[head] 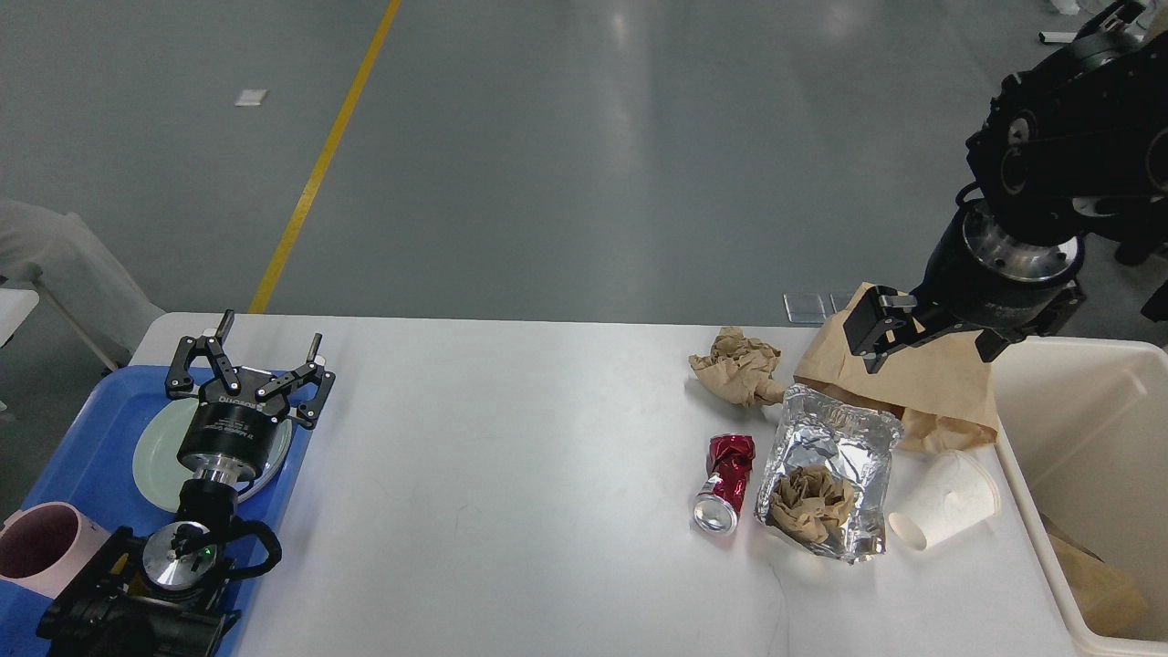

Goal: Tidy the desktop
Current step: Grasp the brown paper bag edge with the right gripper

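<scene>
The white desktop (pixel 511 474) carries litter on its right side: a crumpled brown paper wad (pixel 739 365), a flat brown paper bag (pixel 922 388), a crushed red can (pixel 725 479), a foil tray (pixel 835 438) with a paper wad inside, and a tipped white paper cup (pixel 949 502). My right gripper (pixel 931 338) hangs above the paper bag, fingers spread, holding nothing. My left gripper (pixel 270 333) is open and empty over the far end of the blue tray.
A blue tray (pixel 82 447) at the left edge holds a pale green plate (pixel 151 465) and a pink cup (pixel 41 543). A cream bin (pixel 1086 429) stands against the table's right edge with brown paper inside.
</scene>
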Controlling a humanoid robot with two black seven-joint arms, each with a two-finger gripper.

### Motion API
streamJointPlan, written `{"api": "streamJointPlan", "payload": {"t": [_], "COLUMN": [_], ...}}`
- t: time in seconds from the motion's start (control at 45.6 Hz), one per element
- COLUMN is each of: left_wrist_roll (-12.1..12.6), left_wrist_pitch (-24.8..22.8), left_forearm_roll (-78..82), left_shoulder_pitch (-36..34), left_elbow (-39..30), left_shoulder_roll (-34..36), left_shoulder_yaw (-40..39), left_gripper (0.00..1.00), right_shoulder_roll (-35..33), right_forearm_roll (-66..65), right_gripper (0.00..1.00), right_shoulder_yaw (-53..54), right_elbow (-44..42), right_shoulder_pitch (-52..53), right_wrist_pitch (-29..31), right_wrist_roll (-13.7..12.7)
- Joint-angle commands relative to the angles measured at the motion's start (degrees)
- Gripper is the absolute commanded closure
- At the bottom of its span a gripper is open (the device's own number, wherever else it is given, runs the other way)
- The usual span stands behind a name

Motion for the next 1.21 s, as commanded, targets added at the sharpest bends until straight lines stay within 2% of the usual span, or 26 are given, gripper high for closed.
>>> {"api": "streamJointPlan", "payload": {"t": [0.0, 0.154, 0.285, 0.483, 0.504, 0.57, 0.833, 0.921, 1.031, 1.184], "left_wrist_roll": [0.0, 0.0, -0.1, 0.0, -0.1, 0.0, -0.1, 0.0, -0.1, 0.0], "left_wrist_pitch": [-0.1, -0.1, -0.1, -0.1, -0.1, -0.1, -0.1, 0.0, 0.0, 0.0], "left_forearm_roll": [0.0, -0.1, -0.1, -0.1, -0.1, -0.1, -0.1, -0.1, -0.1, 0.0], "left_shoulder_pitch": [0.1, 0.1, 0.1, 0.1, 0.1, 0.1, 0.1, 0.1, 0.1, 0.1], "left_elbow": [0.0, 0.0, 0.0, 0.0, 0.0, 0.0, 0.0, 0.0, 0.0, 0.0], "left_shoulder_roll": [0.0, 0.0, 0.1, 0.0, 0.1, 0.0, 0.1, 0.1, 0.1, 0.1], "left_shoulder_yaw": [0.0, 0.0, 0.0, 0.1, 0.0, 0.0, 0.0, 0.1, 0.1, 0.0], "left_gripper": [0.04, 0.04, 0.04, 0.04, 0.04, 0.04, 0.04, 0.04, 0.04, 0.04], "right_shoulder_roll": [0.3, -3.5, -7.9, -15.7, -16.4, -16.9, -15.3, -12.6, -11.7, -10.0], "right_forearm_roll": [-1.7, -2.7, -2.6, -2.5, -2.4, -2.2, -2.4, -2.9, -3.1, -2.9], "right_gripper": [0.0, 0.0, 0.0, 0.0, 0.0, 0.0, 0.0, 0.0, 0.0, 0.0], "right_shoulder_yaw": [-0.5, -1.3, -2.6, 0.5, 3.1, 9.1, 34.1, 38.7, 39.2, 39.5], "right_elbow": [-0.1, -1.2, -7.5, -29.3, -34.8, -43.3, -72.2, -75.8, -76.0, -76.1], "right_shoulder_pitch": [-0.5, -2.8, -11.5, -32.8, -38.6, -47.1, -75.0, -79.3, -80.8, -81.5], "right_wrist_pitch": [-1.9, -7.9, -15.2, -17.1, -17.2, -17.3, -18.9, -23.9, -31.0, -32.4], "right_wrist_roll": [-0.6, -0.6, -0.6, 0.0, 0.0, 0.1, 0.3, 0.3, 0.4, 2.0]}}
